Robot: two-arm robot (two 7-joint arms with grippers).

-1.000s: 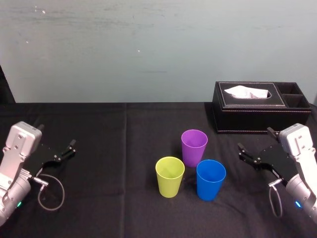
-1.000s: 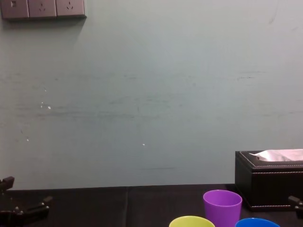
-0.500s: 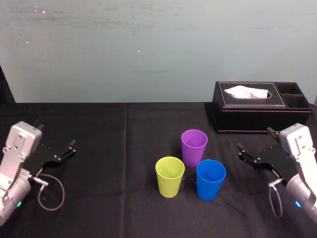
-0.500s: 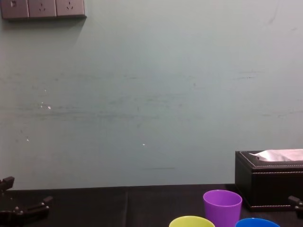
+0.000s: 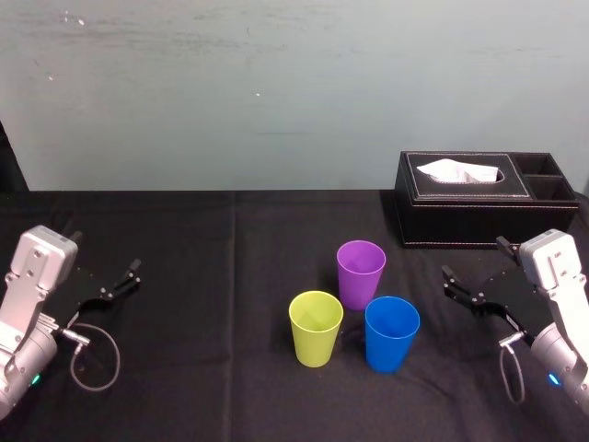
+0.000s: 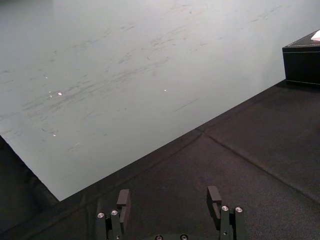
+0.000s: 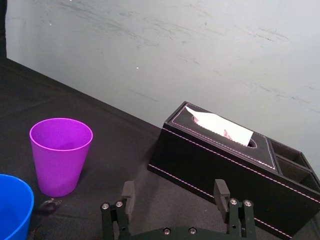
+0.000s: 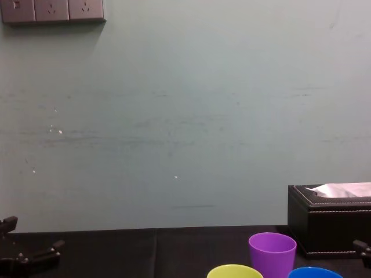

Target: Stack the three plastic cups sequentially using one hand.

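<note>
Before the first lift: the three cups stand upright and unstacked in a tight cluster right of centre on the black worktop (image 5: 212, 276). The purple cup (image 5: 361, 273) is farthest, the yellow-green cup (image 5: 316, 327) near-left and the blue cup (image 5: 392, 332) near-right. My right gripper (image 5: 474, 261) hovers just right of them, its fingers (image 7: 128, 192) spread wide and holding nothing. My left gripper (image 5: 106, 250) waits well apart at the far left, its fingers (image 6: 123, 200) also released and empty.

The crowding is my main worry. The cups stand so close that I cannot tell whether any touch, so a finger slid in beside one may shove or topple its neighbour. These look like light, tapered tumblers. A pinch set too low or too weak could let the cup slip out upward, and too hard a squeeze could buckle the thin wall and spring it loose.

Nesting carries its own hazard. A cup lowered off-centre or tilted would catch the rim beneath and tip both. A cup pressed home too firmly might cling and lift its partner when I let go.

The black tissue box (image 5: 479, 198) stands just beyond my right gripper, so a wide swing on that side could clip its corner.
</note>
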